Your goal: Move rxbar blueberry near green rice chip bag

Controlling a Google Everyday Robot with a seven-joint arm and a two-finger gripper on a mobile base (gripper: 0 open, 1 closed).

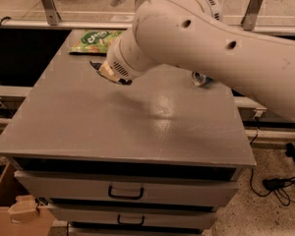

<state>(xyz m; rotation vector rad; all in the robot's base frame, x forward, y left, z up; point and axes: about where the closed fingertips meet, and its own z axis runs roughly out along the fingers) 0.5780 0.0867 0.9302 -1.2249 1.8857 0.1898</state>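
Note:
The green rice chip bag [95, 40] lies flat at the far left of the grey tabletop [137, 127]. My gripper [104, 71] is at the end of the big white arm [196, 38], low over the table just in front of and slightly right of the bag. The arm covers most of the gripper. The rxbar blueberry is held in my gripper, partly hidden from view. A thin dark sliver shows at the gripper's left end, and I cannot tell what it is.
A crushed silver-blue can [199, 78] lies at the right side of the table, partly behind the arm. The table has drawers [125, 192] at the front. A cardboard box [14, 215] stands on the floor at lower left, cables [278, 183] at lower right.

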